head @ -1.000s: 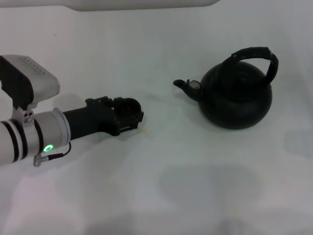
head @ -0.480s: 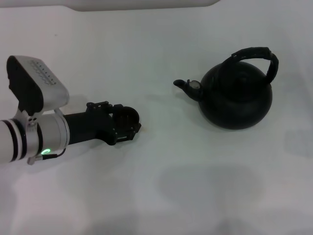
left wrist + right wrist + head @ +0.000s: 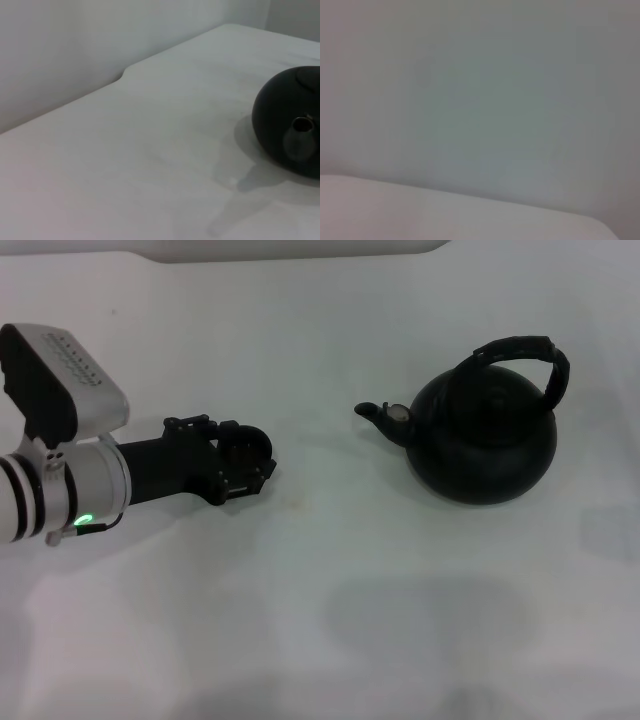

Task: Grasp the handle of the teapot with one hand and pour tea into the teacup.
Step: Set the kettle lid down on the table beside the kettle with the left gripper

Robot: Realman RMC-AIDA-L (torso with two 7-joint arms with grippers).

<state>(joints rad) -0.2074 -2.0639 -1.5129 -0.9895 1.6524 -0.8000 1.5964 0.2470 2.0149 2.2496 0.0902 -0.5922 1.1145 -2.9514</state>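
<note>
While the teapot (image 3: 483, 436) stands upright on the white worktop (image 3: 330, 620) toward its right edge, handle (image 3: 525, 355) arched overhead and spout facing left, the left gripper (image 3: 245, 462) hovers well apart near the left edge. Its fingers are well parted. A black teacup is held between them.
</note>
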